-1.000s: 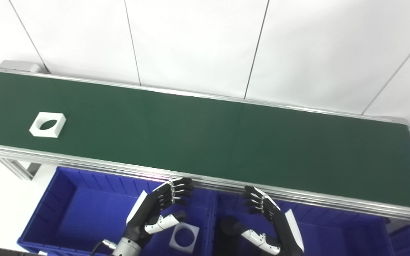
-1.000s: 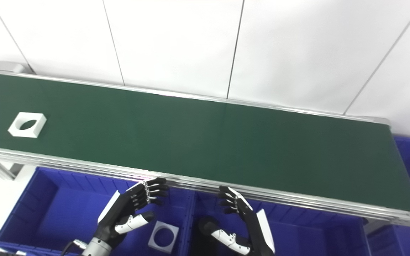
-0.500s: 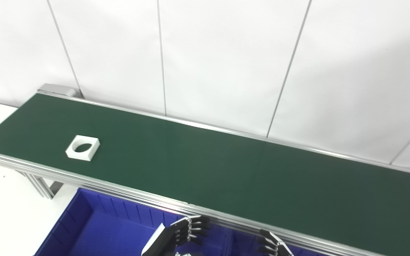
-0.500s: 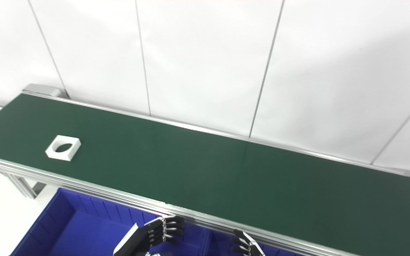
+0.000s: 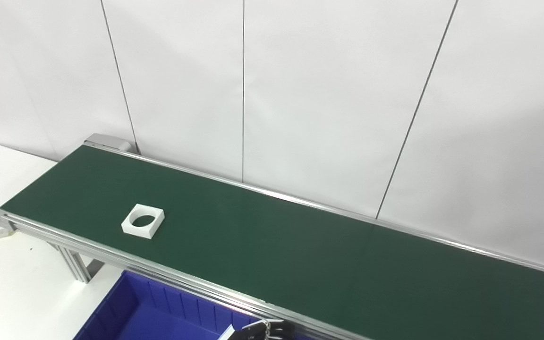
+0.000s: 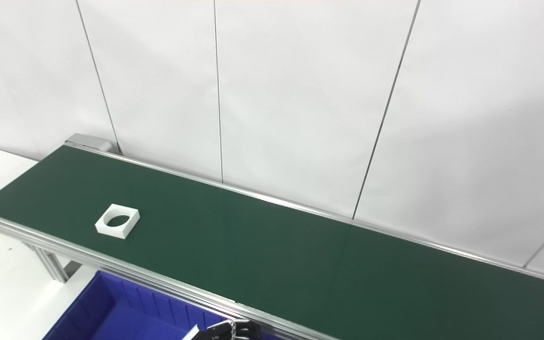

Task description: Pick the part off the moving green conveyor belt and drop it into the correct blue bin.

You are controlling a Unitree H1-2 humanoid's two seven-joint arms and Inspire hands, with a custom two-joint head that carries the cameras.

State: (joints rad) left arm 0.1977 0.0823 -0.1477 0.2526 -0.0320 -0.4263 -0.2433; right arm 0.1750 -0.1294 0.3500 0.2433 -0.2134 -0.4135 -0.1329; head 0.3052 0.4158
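Along the white wall, green belt (image 5: 300,255) runs left to right. Blue bin (image 5: 158,316) sits below its near rail. White square part (image 5: 142,220) with round hole lies flat near the belt's left end. Left hand (image 5: 260,330): only fingertips at bottom edge, grip state unclear. Right hand out of frame.

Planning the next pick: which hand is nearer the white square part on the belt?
Left. Only its fingertips show at the bottom edge, below the belt's near rail, right of the white part. The right hand is out of view.
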